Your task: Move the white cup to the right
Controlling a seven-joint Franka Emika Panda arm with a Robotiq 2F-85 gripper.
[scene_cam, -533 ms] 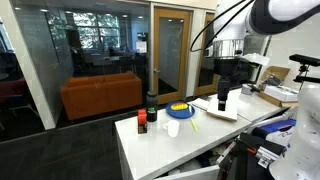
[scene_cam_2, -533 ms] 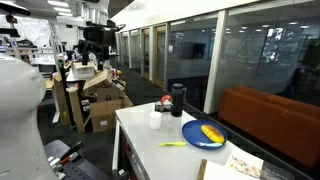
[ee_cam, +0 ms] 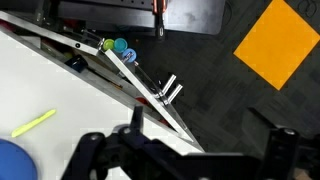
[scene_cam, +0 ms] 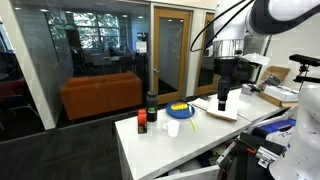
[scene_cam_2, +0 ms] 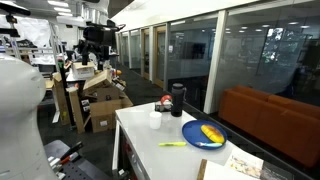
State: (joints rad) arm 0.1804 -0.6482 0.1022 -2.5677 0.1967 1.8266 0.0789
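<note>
**Gripper (scene_cam: 222, 102) hanging open away from the blue plate (scene_cam: 180, 110), white cup (scene_cam: 173, 128) standing near it**

The white cup is standing upright on the white table (scene_cam: 150, 150), near the rim of the blue plate but apart from it, as both exterior views are showing. Nothing is touching the cup (scene_cam_2: 156, 121). A yellow item (scene_cam_2: 210, 133) is lying on the plate (scene_cam_2: 190, 136). A dark bottle (scene_cam_2: 178, 98) and a small red-and-black container (scene_cam_2: 165, 102) are standing close to the cup. A thin yellow-green stick (scene_cam_2: 172, 145) is lying flat on the table just beside the plate.

In an exterior view the gripper is hanging high by the edge of the table, well apart from the cup. In the wrist view its dark fingers (ee_cam: 135, 125) are standing spread wide, gripping nothing, with the plate's edge (ee_cam: 10, 162) and the stick (ee_cam: 35, 122) showing at the lower corner.
</note>
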